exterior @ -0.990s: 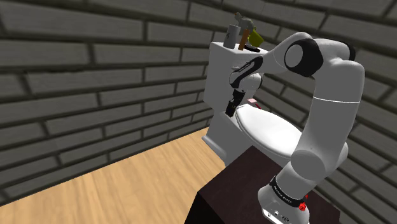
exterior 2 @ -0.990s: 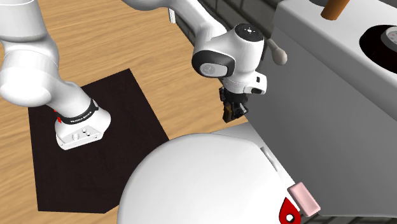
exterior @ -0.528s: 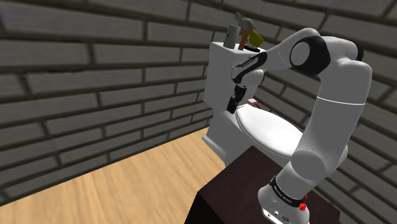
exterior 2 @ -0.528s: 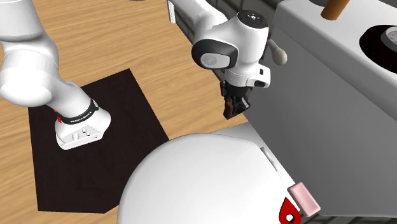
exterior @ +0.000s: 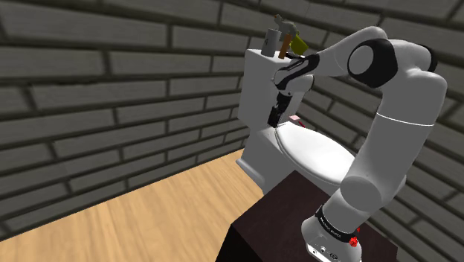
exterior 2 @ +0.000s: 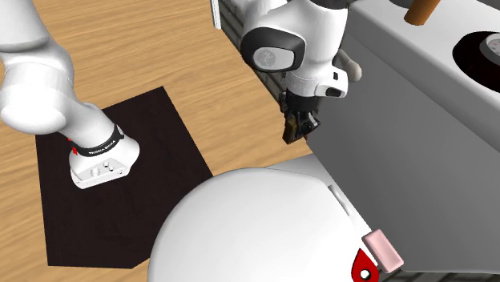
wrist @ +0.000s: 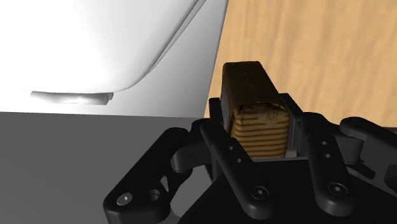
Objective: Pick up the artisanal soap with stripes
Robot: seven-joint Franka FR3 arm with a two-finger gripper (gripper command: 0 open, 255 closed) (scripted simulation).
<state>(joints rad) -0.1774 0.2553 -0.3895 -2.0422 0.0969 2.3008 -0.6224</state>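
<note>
Striped soap (wrist: 249, 86): grasp done, clear raise left, as I judge.
Toilet (exterior 2: 240, 232): white, lower frame.
My gripper (exterior 2: 298, 130): upper centre, beside the tank.
Soap: tan bar clamped between my fingers (wrist: 215, 130), resting on nothing.

The gripper (exterior 2: 298, 133), with the soap (wrist: 257, 121) clasped in it, has been raised a little higher above the toilet lid (exterior 2: 256, 224) and brought nearer the tank (exterior 2: 401, 112). The elbow (exterior: 372, 63) has been swung up and toward the shoulder view's right.
</note>
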